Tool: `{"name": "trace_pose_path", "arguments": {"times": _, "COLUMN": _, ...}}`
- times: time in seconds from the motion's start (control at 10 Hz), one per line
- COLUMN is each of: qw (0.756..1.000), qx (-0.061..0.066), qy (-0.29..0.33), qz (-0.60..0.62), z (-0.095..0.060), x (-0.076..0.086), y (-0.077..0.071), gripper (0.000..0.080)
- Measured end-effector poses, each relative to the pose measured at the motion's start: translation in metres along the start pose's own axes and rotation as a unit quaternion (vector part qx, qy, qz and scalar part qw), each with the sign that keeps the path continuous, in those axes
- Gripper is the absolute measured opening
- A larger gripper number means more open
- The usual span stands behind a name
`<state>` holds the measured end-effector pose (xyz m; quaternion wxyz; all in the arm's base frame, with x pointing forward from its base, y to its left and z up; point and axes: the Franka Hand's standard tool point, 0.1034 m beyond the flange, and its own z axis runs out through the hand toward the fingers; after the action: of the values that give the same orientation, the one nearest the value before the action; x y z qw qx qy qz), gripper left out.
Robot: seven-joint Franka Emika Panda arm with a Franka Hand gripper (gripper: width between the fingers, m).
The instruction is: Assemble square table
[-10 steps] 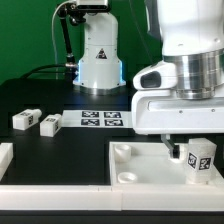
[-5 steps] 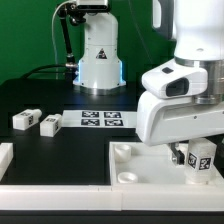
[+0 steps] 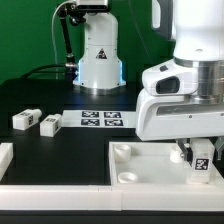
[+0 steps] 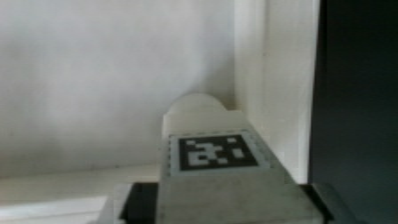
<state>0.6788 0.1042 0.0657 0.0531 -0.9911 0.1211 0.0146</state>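
The square table's white slab (image 3: 120, 150) lies at the front of the exterior view, with a round socket (image 3: 127, 177) near its corner. A white tag-marked leg block (image 3: 202, 160) stands upright on it at the exterior view's right. My gripper (image 3: 196, 153) reaches down over this block with a finger on either side. In the wrist view the leg block (image 4: 217, 150) fills the gap between my dark fingers (image 4: 146, 202), which press on its flanks; the slab (image 4: 89, 90) lies behind it. Two more leg blocks (image 3: 25, 119) (image 3: 49, 124) lie on the black table at the exterior view's left.
The marker board (image 3: 101, 119) lies flat in the middle of the table. The arm's white base (image 3: 98, 55) stands behind it. A white border bar (image 3: 5, 158) shows at the exterior view's front left edge.
The gripper's jaws have narrowed onto the leg block on the slab. The block now stands squarer. The two loose blocks have not moved.
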Motion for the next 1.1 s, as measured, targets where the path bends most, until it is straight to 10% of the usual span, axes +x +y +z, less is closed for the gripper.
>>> {"name": "trace_pose_path", "arguments": {"times": 0.3, "qw": 0.954, "qx": 0.029, "qy": 0.005, "qz": 0.298, "z": 0.0, "x": 0.004, "y": 0.005, "gripper": 0.0287}}
{"name": "trace_pose_path", "arguments": {"times": 0.8, "qw": 0.895, "qx": 0.036, "qy": 0.001, "qz": 0.444, "z": 0.0, "x": 0.002, "y": 0.004, "gripper": 0.0288}}
{"name": "trace_pose_path", "arguments": {"times": 1.1, "qw": 0.742, "qx": 0.064, "qy": -0.002, "qz": 0.667, "z": 0.002, "x": 0.001, "y": -0.005, "gripper": 0.0288}}
